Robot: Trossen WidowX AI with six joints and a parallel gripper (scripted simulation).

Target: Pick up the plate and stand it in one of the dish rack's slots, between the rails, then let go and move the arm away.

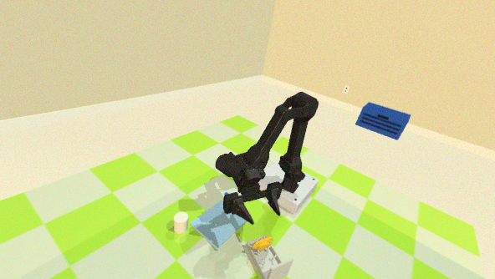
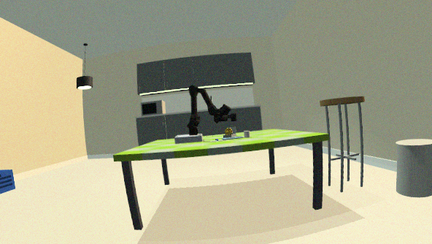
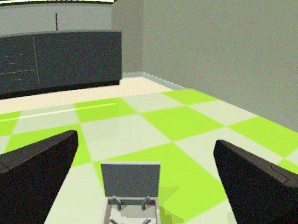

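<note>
The yellow-orange plate (image 1: 262, 243) (image 2: 228, 131) stands on its edge at the arm-side end of the dish rack, leaning somewhat in the top view. It is out of the wrist view. The small grey dish rack (image 1: 281, 269) (image 3: 131, 180) stands on the table with its tall end panel at the far end from the arm. The exact slot and the plate's lower edge are too small to tell. My gripper (image 1: 266, 219) (image 3: 147, 143) is open, with nothing between its fingers. It hangs above and back from the plate, on the arm-base side, apart from it.
A light blue flat sheet (image 1: 213, 225) lies beside the rack, partly under the gripper's shadow. A white cylinder (image 1: 181, 222) (image 2: 247, 134) stands beyond the sheet. The arm's pale base box (image 1: 298, 192) (image 2: 188, 139) is behind the gripper.
</note>
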